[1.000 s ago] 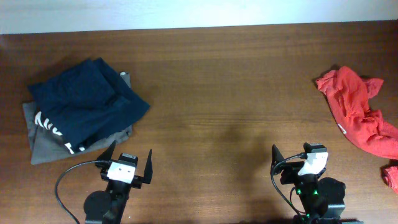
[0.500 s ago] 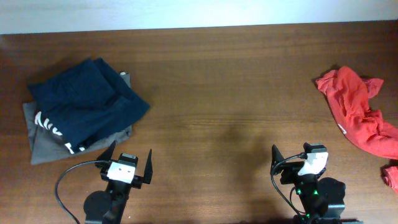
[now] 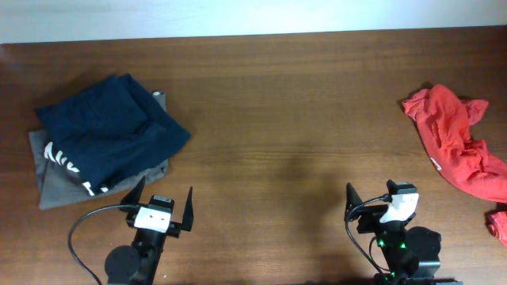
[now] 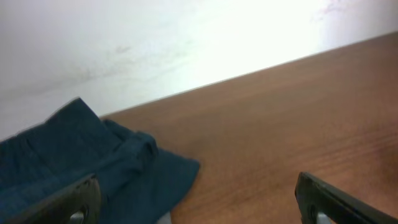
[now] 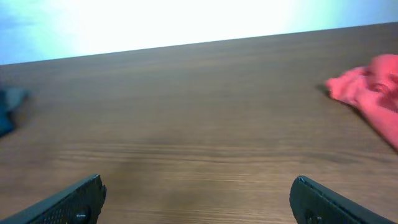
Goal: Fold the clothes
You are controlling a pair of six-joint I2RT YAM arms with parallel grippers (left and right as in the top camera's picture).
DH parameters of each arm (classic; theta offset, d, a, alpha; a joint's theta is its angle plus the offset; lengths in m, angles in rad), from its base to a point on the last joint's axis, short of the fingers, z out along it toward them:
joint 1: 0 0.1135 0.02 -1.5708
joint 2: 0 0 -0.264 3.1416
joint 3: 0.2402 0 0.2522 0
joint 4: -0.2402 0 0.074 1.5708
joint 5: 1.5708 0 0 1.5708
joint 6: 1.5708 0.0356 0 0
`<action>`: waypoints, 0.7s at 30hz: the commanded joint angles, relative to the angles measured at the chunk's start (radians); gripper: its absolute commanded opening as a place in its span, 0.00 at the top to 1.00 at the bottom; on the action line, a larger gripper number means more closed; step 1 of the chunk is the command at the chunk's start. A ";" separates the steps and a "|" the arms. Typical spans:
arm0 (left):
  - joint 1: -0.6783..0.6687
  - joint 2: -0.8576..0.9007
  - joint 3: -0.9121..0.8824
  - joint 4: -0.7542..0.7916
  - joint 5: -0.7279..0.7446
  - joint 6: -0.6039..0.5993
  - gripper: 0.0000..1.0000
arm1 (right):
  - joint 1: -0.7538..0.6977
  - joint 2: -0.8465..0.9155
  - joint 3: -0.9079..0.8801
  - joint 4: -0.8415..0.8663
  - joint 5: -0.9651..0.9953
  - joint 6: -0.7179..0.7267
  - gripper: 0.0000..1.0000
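The orange-red T-shirt [image 3: 455,146] lies crumpled at the table's right edge, with a white tag showing on it. It also shows at the right of the right wrist view [image 5: 371,89]. My left gripper [image 3: 162,204] is open and empty near the front edge, just below the folded garments. My right gripper [image 3: 372,198] is open and empty near the front edge, left of and below the T-shirt. In the wrist views both pairs of fingers stand wide apart over bare wood, the left [image 4: 198,200] and the right [image 5: 198,198].
A navy-blue folded garment with white print [image 3: 107,134] lies on a grey folded garment [image 3: 59,190] at the left; the navy one shows in the left wrist view [image 4: 74,162]. A small red piece [image 3: 497,226] sits at the far right edge.
The left arm's base end has shifted slightly; both grippers stay open in the same place. The clothes have not moved.
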 commanded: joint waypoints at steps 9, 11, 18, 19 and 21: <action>-0.005 -0.010 -0.013 0.039 0.299 -0.020 0.01 | -0.008 -0.010 -0.005 0.080 -0.375 -0.002 0.01; -0.005 -0.008 0.011 0.069 0.299 -0.091 0.01 | -0.008 -0.010 0.013 0.154 -0.384 0.045 0.01; -0.005 0.100 0.254 0.098 0.300 -0.229 0.01 | -0.008 0.047 0.211 0.321 -0.285 0.164 0.01; -0.005 0.140 0.298 0.094 0.300 -0.229 0.01 | -0.008 0.083 0.254 0.288 -0.277 0.150 0.01; -0.005 0.231 0.388 0.066 0.300 -0.229 0.01 | -0.008 0.165 0.326 0.217 -0.278 0.125 0.01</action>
